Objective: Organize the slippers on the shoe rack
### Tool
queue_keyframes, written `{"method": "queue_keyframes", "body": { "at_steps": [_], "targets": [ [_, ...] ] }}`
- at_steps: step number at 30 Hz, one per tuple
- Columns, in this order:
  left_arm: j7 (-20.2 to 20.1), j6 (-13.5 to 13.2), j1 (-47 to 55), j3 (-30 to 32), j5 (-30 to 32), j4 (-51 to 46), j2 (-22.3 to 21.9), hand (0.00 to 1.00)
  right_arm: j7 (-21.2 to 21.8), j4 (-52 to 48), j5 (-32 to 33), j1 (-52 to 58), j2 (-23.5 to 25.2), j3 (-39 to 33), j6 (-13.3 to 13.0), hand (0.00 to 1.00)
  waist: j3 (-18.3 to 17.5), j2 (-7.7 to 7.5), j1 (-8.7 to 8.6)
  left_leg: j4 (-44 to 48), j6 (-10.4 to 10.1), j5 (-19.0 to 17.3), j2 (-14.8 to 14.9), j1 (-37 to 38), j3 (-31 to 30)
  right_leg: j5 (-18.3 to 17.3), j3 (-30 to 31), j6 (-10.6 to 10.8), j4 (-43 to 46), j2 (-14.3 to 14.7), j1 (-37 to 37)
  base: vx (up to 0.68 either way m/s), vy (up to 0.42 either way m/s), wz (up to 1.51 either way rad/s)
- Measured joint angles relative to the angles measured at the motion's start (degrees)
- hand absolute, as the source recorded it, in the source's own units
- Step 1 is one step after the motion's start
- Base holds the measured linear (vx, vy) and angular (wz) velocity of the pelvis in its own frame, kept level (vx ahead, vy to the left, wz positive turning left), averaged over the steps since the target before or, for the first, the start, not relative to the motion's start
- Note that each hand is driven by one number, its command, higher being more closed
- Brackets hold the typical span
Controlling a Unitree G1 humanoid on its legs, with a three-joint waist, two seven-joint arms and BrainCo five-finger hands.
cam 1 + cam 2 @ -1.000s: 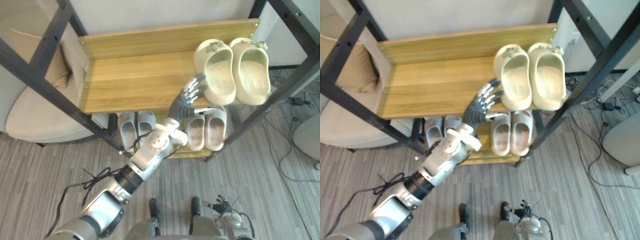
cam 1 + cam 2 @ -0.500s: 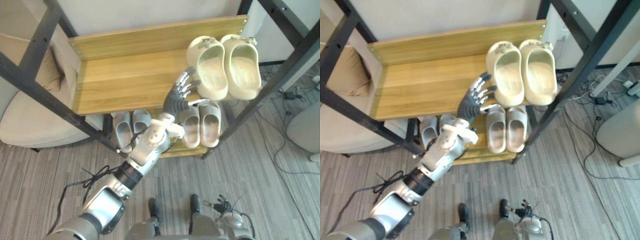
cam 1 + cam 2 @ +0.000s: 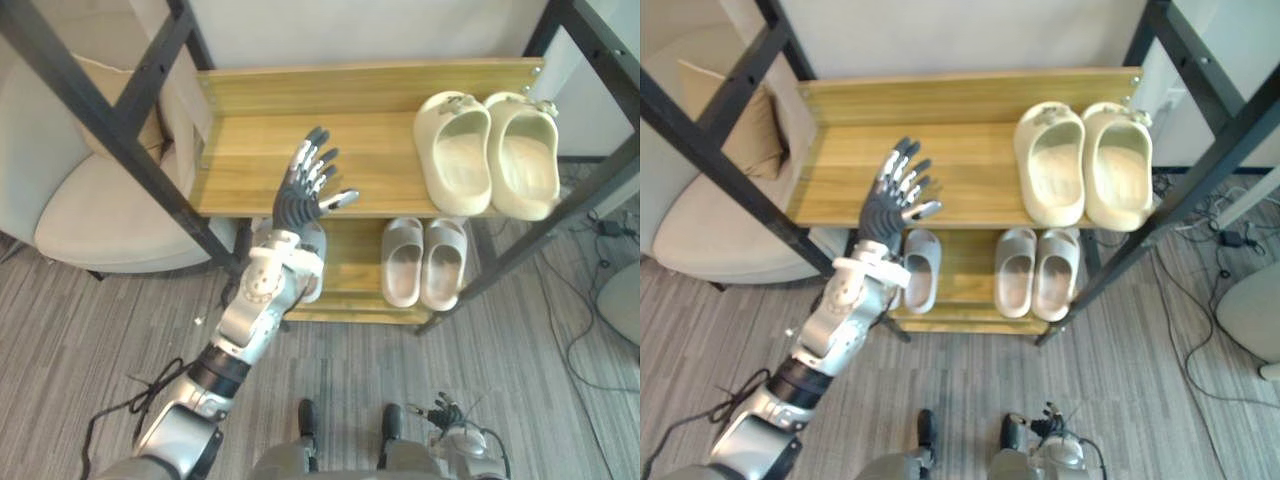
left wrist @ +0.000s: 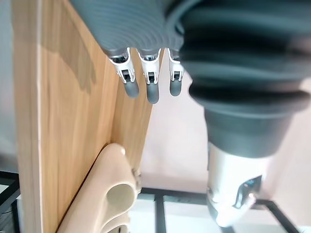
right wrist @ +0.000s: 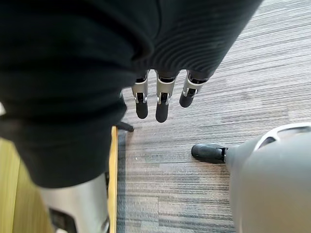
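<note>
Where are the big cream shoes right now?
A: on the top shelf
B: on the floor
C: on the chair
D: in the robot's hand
A: the cream shoes sit side by side at the right end of the top wooden shelf, and the left hand is open and holds nothing.

The left hand (image 3: 296, 205) wears a dark ribbed cover (image 4: 136, 24) over its back and wrist. Slim silver fingers (image 3: 312, 160) come out of the cover, each with a small black hinge and a rounded dark tip, and a silver thumb (image 3: 340, 197) sits off to their side. Behind the wrist, the left arm (image 3: 258, 298) is built of smooth silver-grey shells, with a black band (image 3: 222, 368) between two of them. The right hand (image 5: 162, 99) looks the same, with a black ribbed cover and silver fingers with dark tips.
</note>
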Motion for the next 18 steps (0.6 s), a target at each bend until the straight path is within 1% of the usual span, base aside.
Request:
{"method": "queue_keyframes", "body": {
  "at_steps": [2,6,9,13,16,18],
  "targets": [
    [-1.2,0.0,2.4,-0.8,-1.2,-2.6,0.2,0.0,0.0,0.3,0.0,0.1,-0.1,0.4,0.0,0.0,0.0,-0.01,0.06,0.0,0.0,0.0,-0.1,0.1,-0.1,0.0,-0.3,0.0,0.0,0.1,0.1,0.0,0.004,0.02],
    [-4.5,0.1,8.6,-4.8,-3.6,-5.7,1.1,0.0,0.2,1.0,0.0,0.3,-0.2,1.7,0.0,0.0,-0.6,-0.43,0.18,0.0,0.1,0.1,-0.1,0.3,-0.6,-0.2,-0.8,0.0,0.0,0.1,0.6,0.0,0.009,0.06],
    [-7.4,1.0,13.8,-6.8,-4.1,-7.2,2.1,0.0,0.2,1.0,-0.1,0.9,-0.3,1.8,0.0,0.0,-1.0,-0.84,0.61,0.0,0.1,0.0,-0.1,0.9,-0.9,-0.6,-1.2,0.0,0.0,0.2,1.3,0.0,0.005,0.06],
    [-10.6,1.9,20.1,-7.1,-5.2,-7.3,2.2,0.0,0.3,1.2,-0.2,1.3,-0.6,2.7,0.0,0.0,-1.5,-0.84,1.11,0.0,0.0,0.0,-0.2,1.0,-2.4,-1.2,-2.6,0.1,0.0,0.2,2.1,0.0,0.004,0.16],
    [-12.4,3.4,27.2,-7.0,-5.2,-7.1,2.6,0.0,0.6,1.2,-0.2,2.2,-0.8,3.4,0.0,0.0,-2.7,-0.9,2.18,0.0,-0.2,-0.2,-0.2,1.2,-3.2,-1.7,-3.4,0.0,0.0,0.2,2.8,0.02,0.002,0.17],
    [-13.5,3.6,31.6,-6.4,-5.1,-5.9,3.1,0.0,0.6,1.6,-0.4,2.3,-0.8,3.4,0.0,0.0,-3.4,-1.03,2.58,0.0,-0.3,-0.3,-0.2,1.1,-3.4,-2.0,-3.7,0.0,0.0,0.3,2.9,0.04,-0.006,0.11]
  ]
}}
